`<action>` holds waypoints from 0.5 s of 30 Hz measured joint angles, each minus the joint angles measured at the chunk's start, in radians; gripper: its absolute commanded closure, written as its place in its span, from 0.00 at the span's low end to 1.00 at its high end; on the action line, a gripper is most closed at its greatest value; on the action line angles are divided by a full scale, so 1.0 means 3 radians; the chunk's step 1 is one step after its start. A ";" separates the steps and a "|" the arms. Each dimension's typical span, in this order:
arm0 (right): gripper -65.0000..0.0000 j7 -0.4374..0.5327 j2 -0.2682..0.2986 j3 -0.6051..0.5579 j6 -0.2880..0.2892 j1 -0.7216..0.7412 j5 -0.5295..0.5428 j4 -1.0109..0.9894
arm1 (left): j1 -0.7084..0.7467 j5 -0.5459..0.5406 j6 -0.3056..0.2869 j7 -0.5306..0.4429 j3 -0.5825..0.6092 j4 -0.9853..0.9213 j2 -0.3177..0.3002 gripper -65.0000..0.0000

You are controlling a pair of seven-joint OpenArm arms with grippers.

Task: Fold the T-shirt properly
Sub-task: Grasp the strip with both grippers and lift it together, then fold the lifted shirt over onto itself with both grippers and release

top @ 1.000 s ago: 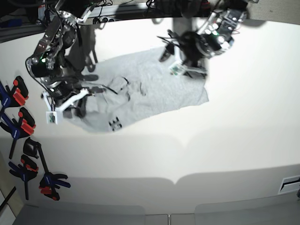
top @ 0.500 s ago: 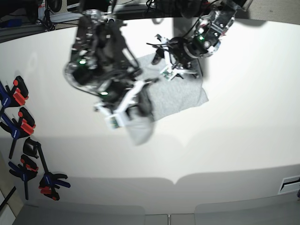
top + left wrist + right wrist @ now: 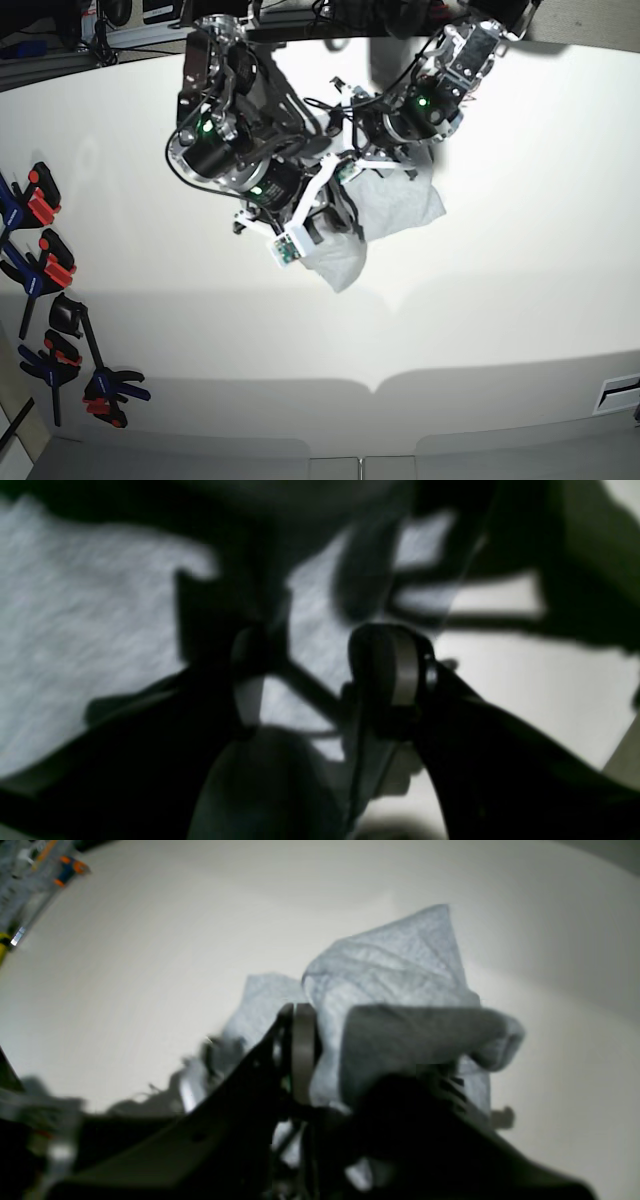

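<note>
The right gripper point(image 3: 320, 1060) is clamped on a bunch of the T-shirt point(image 3: 385, 210) and holds that fabric lifted above the table point(image 3: 500, 330), near the centre of the base view. To do this fold well, the held edge should travel across toward the far side of the shirt at the upper right, staying low enough that the cloth lays down flat instead of dropping in a heap, and the release should come only once the carried edge sits square over the layer beneath.

The left gripper point(image 3: 325, 680) has its jaws apart and holds nothing; in its wrist view the fingers point(image 3: 395, 670) hang just over grey cloth at the edge where shirt meets table. It looks well placed to pin that part down while the fold is made, though the view is dark and blurred, so whether it touches the fabric I cannot tell.

The shirt lies in the upper middle of the base view, partly hidden under both arms. It is light heather grey, soft and limp (a pointed flap hangs below the right gripper toward the frame's centre), with a flatter portion spread to the right. No lettering shows here.
</note>
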 measured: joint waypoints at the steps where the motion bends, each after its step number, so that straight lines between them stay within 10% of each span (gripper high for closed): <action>1: 1.00 0.0001 -0.0001 0.0000 0.0000 0.0000 0.0000 0.0000 | 0.0000 0.0032 0.0000 0.0060 -0.0003 0.0085 -0.0008 0.52; 11: 1.00 0.0001 -0.0001 -0.0001 0.0000 -0.0003 0.0003 0.0000 | -0.0001 0.0856 0.0014 0.0374 0.0000 0.0429 -0.0009 0.52; 15: 1.00 -0.0027 0.0000 0.0000 0.0000 -0.0003 0.0093 0.0000 | -0.0001 0.1055 0.0303 0.0381 0.0004 0.0429 -0.0242 0.52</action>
